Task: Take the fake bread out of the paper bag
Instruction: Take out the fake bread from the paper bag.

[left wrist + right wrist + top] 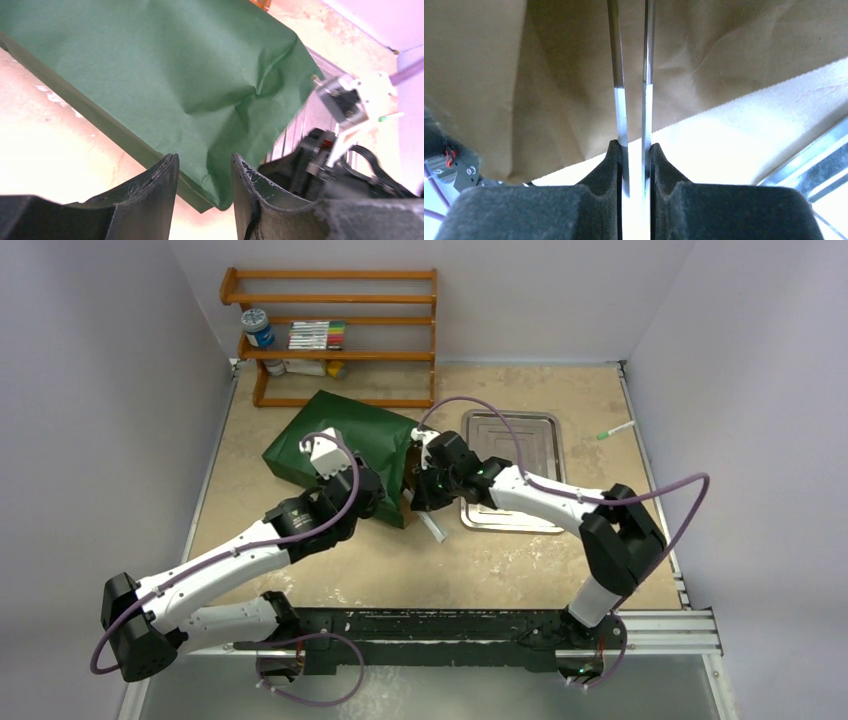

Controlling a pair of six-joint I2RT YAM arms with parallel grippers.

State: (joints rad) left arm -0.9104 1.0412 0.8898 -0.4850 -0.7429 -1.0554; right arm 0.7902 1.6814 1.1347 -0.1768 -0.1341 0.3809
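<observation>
Evidently the step in hand is the reach into the bag, with nothing drawn out yet. The right end effector [634, 160] is pressed together on a pair of metal tongs [619, 110], both blades squeezed flat between its pads and running straight ahead of it into the mouth of the paper bag [340, 440]. Brown kraft lining fills the view beyond and to either side of the blades. The fake bread cannot be seen in any view; my judgement is that it lies deeper in the bag, past the tong tips, which are themselves out of sight. The left end effector [202, 175] stands partly spread at the same open end, with a creased lower corner of the dark green paper in the gap between its fingers. Whether either pad actually touches the paper is hard to tell from this angle. The bag lies on its side on the table [500, 560], green outside, dented near the mouth, its closed end stretching away from both end effectors. A silver tray [510, 416] sits just behind the right end effector. Since the blades look nearly closed, the next move probably calls for either finding out whether a piece is caught between them or easing them apart, then pulling back out of the mouth towards the tray.
</observation>
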